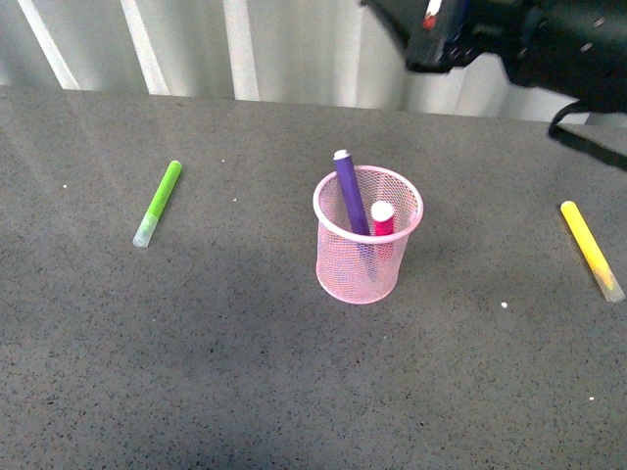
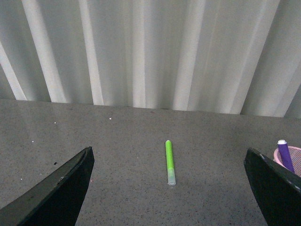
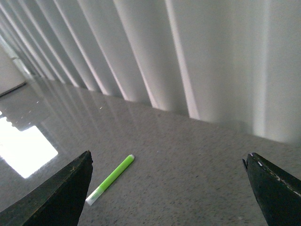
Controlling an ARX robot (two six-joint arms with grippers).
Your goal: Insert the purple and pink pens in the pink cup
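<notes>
Both pens already in the pink cup (image 1: pixel 368 235), which stands upright mid-table. Purple pen (image 1: pixel 350 191) leans against the far-left rim, top end poking above it, long axis tilted up and away from me. Pink pen (image 1: pixel 382 217) stands nearer upright just right of it, top end about level with the rim. They look close or touching low down; the mesh blurs that.

My right arm (image 1: pixel 509 39) is high at the far right, above and behind the cup, clear of it. Its wrist view shows both fingers spread wide with nothing between them, looking past the cup at the green marker (image 3: pixel 110 179). My left gripper (image 2: pixel 167 188) is also spread wide and empty, facing the green marker, with the cup rim (image 2: pixel 291 157) and the purple pen at the edge of its view.

Judgement: insertion looks done. The cup lies below and nearer-left of my right arm, which is the closer one. Yellow marker (image 1: pixel 591 250) lies far right, well apart, not my job.
</notes>
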